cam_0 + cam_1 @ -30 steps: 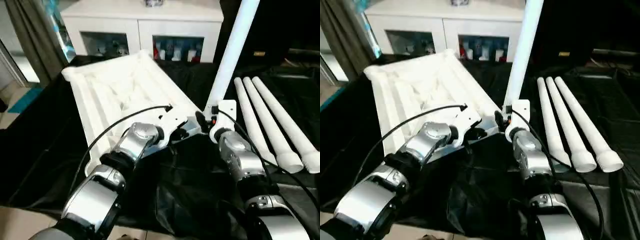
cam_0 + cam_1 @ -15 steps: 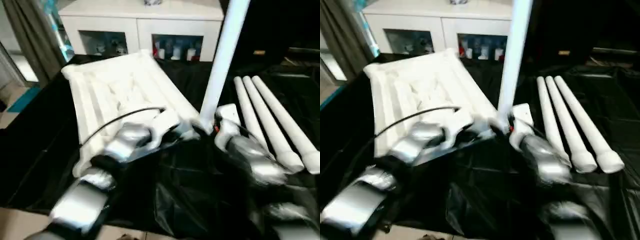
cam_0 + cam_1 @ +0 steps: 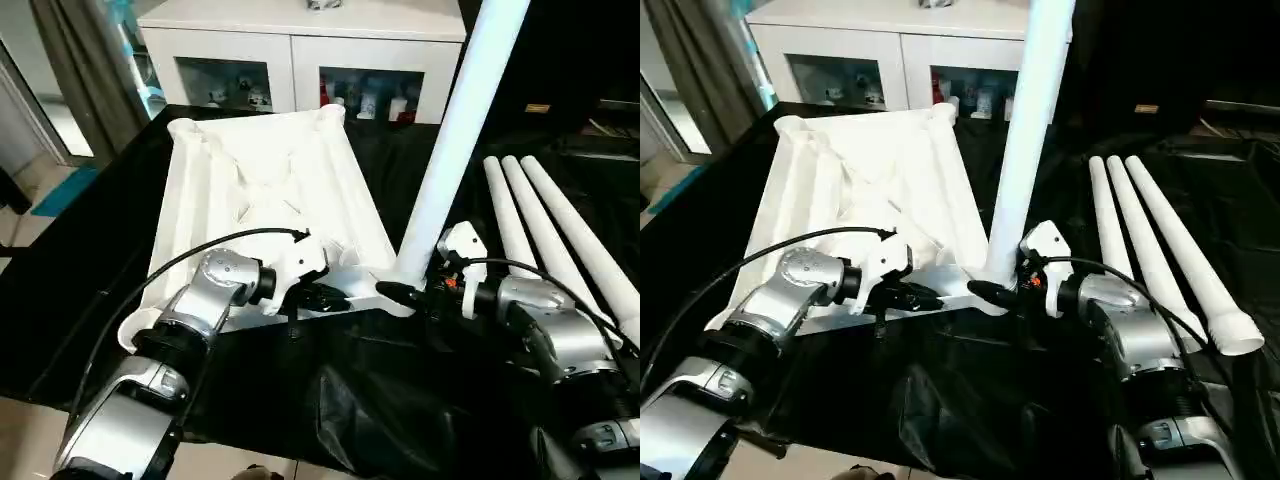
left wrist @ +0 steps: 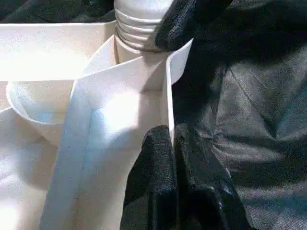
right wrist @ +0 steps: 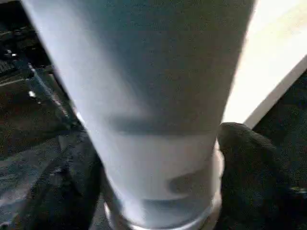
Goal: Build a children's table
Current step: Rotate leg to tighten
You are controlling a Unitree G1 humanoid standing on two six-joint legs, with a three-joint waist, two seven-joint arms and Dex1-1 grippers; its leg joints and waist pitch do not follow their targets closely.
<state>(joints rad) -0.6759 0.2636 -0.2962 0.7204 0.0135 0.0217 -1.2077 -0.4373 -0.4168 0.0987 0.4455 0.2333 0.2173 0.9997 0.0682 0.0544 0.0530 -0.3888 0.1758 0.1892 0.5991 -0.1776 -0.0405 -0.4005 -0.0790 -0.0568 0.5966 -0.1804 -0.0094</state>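
The two black fingers [image 4: 158,182] of the left gripper [image 3: 322,297] are clamped on the near rim of the table top [image 3: 262,190]; in the left wrist view I see the thin white wall between them. The right gripper [image 3: 400,293] has its fingers closed around the base of one leg [image 3: 455,130], one finger [image 5: 249,163] on each side of the tube.

This leg stands almost upright, leaning a little to the upper right of the frame, and its threaded end [image 4: 136,28] sits in the corner socket [image 3: 395,300] at the lower middle of the frame.

The table top lies upside down on a black cloth [image 3: 400,400], ribs up, in the centre-left. Three more legs [image 3: 560,250] lie side by side at the right edge. A white cabinet [image 3: 300,50] is at the top.
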